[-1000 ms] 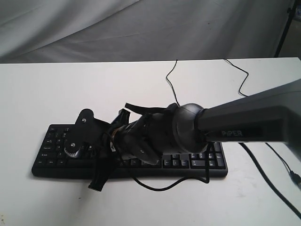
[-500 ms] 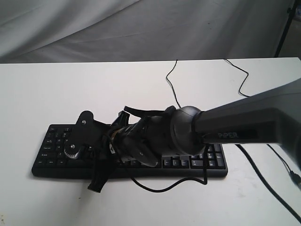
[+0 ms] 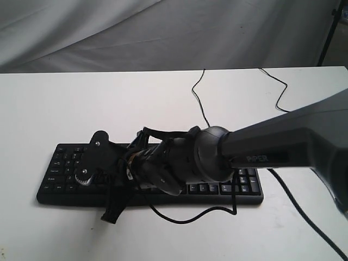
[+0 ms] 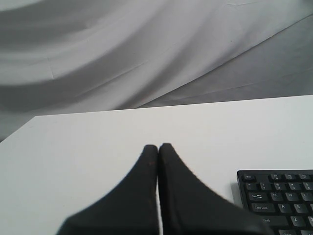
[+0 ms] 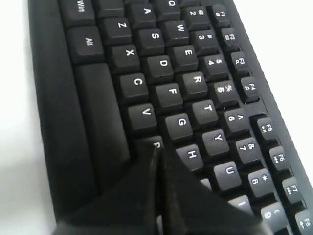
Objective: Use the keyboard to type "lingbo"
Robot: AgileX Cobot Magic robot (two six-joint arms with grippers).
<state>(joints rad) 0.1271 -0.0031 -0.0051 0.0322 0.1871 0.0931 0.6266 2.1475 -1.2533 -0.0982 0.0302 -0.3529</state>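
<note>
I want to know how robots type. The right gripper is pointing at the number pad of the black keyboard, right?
Not quite. The right gripper is pointing at the letter part of the black keyboard, not the number pad. Its closed tip sits close to V, G and H. The right wrist view shows this.

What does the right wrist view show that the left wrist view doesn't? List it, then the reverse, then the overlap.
Only the right wrist view: the keyboard up close, with legends readable from Z, X, C, V up to the number and F rows, and the right fingers shut, their tips at the key beside V.
Only the left wrist view: the grey backdrop, a wide stretch of white table, and the left fingers shut, seen against bare table.
Both: the black keyboard, some white table, and a shut pair of fingers.
</note>
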